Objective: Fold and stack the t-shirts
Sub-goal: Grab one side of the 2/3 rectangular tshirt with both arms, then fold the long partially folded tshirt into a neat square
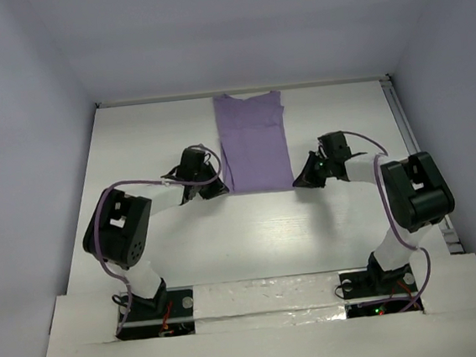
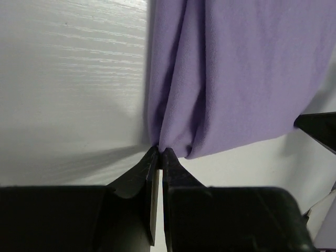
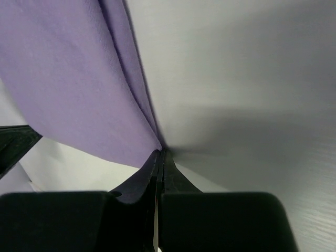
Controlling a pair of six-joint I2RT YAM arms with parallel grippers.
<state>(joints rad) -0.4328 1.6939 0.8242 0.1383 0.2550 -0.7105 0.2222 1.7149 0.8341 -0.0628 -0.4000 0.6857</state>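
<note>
A lavender t-shirt lies on the white table as a long narrow strip, folded lengthwise, its collar end toward the back wall. My left gripper sits at the strip's near left corner, shut on the hem, and in the left wrist view the purple cloth bunches into folds right at the closed tips of that gripper. My right gripper is at the near right corner. There the fabric runs into that gripper's closed tips.
The white table is walled by pale panels at the back and both sides. A metal rail runs along its right edge. Both arm bases are bolted at the near edge, with cables looping over the elbows.
</note>
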